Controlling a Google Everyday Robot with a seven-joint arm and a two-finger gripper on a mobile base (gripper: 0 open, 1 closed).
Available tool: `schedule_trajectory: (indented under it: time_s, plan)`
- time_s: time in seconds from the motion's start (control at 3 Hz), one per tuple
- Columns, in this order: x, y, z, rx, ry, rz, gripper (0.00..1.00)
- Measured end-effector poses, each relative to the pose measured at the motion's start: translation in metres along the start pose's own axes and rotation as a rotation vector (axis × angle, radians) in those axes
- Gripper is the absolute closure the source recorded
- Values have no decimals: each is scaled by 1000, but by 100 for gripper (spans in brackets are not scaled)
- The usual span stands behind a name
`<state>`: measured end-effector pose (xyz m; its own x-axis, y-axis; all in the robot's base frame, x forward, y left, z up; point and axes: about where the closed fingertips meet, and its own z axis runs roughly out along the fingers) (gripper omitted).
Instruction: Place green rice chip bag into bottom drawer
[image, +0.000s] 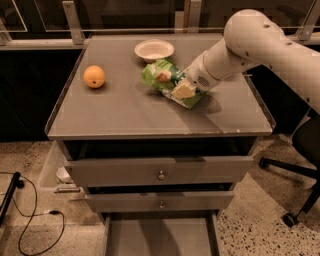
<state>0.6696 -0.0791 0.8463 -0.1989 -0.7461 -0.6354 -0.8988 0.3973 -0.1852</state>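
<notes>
The green rice chip bag (167, 80) lies on the grey cabinet top (125, 110), right of centre, just in front of a white bowl. My gripper (192, 86) comes in from the right on the white arm and sits right at the bag's right end, touching it. The bottom drawer (160, 237) is pulled open at the foot of the cabinet, and its flat grey floor is bare.
An orange (94, 76) sits at the left of the top. The white bowl (154, 50) stands at the back. The two upper drawers (160, 172) are slightly ajar. An office chair base (295, 170) is at the right and a black cable (30, 220) lies on the floor at the left.
</notes>
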Motion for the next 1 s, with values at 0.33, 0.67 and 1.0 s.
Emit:
schedule_trajectory:
  time_s: [0.33, 0.67, 1.0]
  plan:
    - [8, 5, -21, 11, -16, -7, 100]
    - [21, 15, -50, -4, -55, -22, 100]
    - [25, 38, -82, -23, -105, -63, 100]
